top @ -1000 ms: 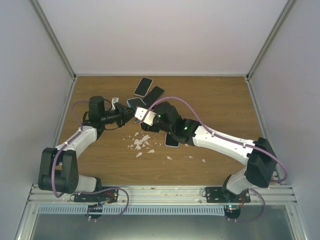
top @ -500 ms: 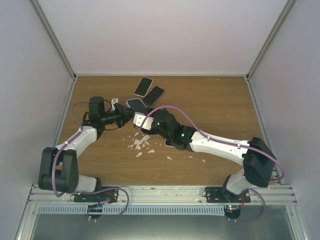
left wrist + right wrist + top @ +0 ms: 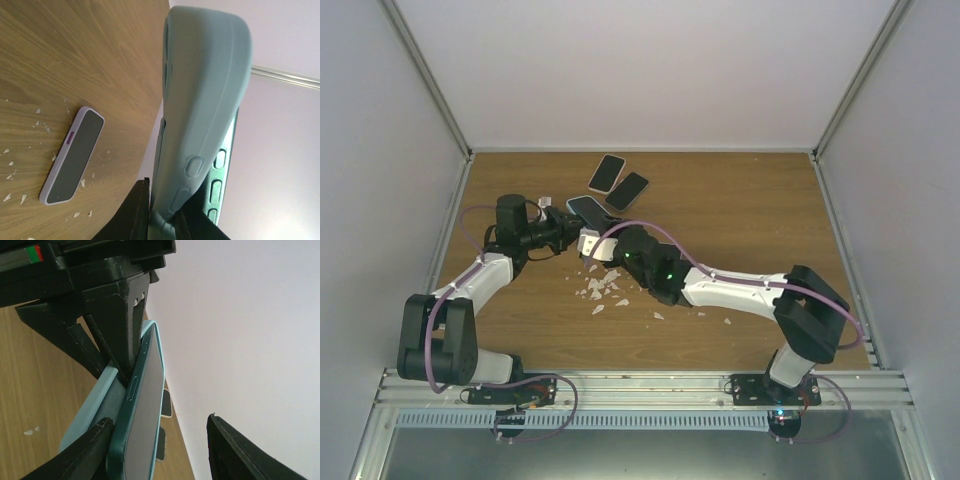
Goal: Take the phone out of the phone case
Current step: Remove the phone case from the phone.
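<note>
Right end effector (image 3: 159, 422) has closed in on left end effector (image 3: 568, 233); jaws narrowing, still open astride phone (image 3: 142, 410). Left grips case (image 3: 205, 100). Phone already partly out; pull likely next.

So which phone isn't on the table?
The dark phone in the pale teal rubbery case, held up by the left gripper. The others, like the lilac-cased phone, lie flat on the wooden table.
</note>
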Robot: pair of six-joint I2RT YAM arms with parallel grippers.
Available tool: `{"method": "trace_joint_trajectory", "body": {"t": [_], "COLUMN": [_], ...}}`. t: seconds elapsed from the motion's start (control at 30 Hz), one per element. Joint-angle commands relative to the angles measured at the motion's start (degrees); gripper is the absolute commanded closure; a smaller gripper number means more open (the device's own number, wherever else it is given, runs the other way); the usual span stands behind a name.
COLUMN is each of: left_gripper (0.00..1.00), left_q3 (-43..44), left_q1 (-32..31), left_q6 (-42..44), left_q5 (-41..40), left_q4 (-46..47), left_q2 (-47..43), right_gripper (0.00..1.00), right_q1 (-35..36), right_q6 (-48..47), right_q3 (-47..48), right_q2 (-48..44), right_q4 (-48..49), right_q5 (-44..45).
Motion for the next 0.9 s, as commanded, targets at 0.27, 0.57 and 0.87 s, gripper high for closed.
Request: {"method": "trace_joint_trajectory", "body": {"t": [0.27, 0.57, 0.87], "left_gripper": [1.0, 1.0, 1.0], "left_q3": [0.15, 0.6, 0.86], "left_q1": [-0.56, -0.58, 0.26], "left_q6": [0.93, 2.45, 5.99], "left_q5": [5.93, 4.44, 1.28], "left_q4": [4.4, 2.59, -1.03], "left_q2": [-1.26, -1.07, -1.13], "right_gripper": [0.7, 0.99, 1.0], "right_q1": [-2.06, -2.13, -2.04], "right_q6": [-1.78, 2.9, 9.32], "right_q3": [1.81, 5.01, 9.76], "right_q2": [4.22, 0.6, -1.46], "right_q4": [4.69, -2.01, -10.44], "right_q5": [3.64, 1.02, -2.46]}}
